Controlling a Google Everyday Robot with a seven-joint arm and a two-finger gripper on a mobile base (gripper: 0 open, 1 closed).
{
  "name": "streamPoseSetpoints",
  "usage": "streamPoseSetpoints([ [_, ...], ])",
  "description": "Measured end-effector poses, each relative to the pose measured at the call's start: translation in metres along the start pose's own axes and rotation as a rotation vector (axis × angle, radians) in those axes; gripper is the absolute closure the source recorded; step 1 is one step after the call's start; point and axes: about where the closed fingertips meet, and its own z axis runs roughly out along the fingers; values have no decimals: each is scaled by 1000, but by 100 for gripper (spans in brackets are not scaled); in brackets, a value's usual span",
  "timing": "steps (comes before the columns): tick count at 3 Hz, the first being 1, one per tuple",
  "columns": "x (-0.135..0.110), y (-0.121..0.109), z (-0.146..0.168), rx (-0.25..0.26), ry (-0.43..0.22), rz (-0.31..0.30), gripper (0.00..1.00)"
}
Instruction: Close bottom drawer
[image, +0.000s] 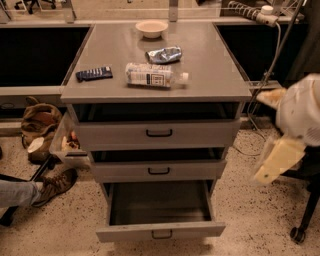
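Note:
The bottom drawer (160, 231) is the lowest of three grey drawers in a metal cabinet. It stands pulled far out, its deep grey interior bare and its small black loop handle (161, 234) facing me. The middle drawer (159, 171) and top drawer (159, 133) are each out a little. My gripper (277, 161) is the blurred cream part under the white arm (300, 112) at the right edge. It hangs in the air to the right of the cabinet, about level with the middle drawer and well apart from the bottom drawer.
On the cabinet top (215, 65) lie a bowl (151, 28), a crumpled silver can, a plastic bottle (152, 75) and a dark packet (94, 73). A person's shoe (55, 185) and a bag (40, 120) are left of the cabinet. A chair wheel (297, 234) is at the right.

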Motion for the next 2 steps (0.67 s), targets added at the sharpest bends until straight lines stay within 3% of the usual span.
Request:
streamPoseSetpoints([
  [2,58,52,174,-137,-191,148,0],
])
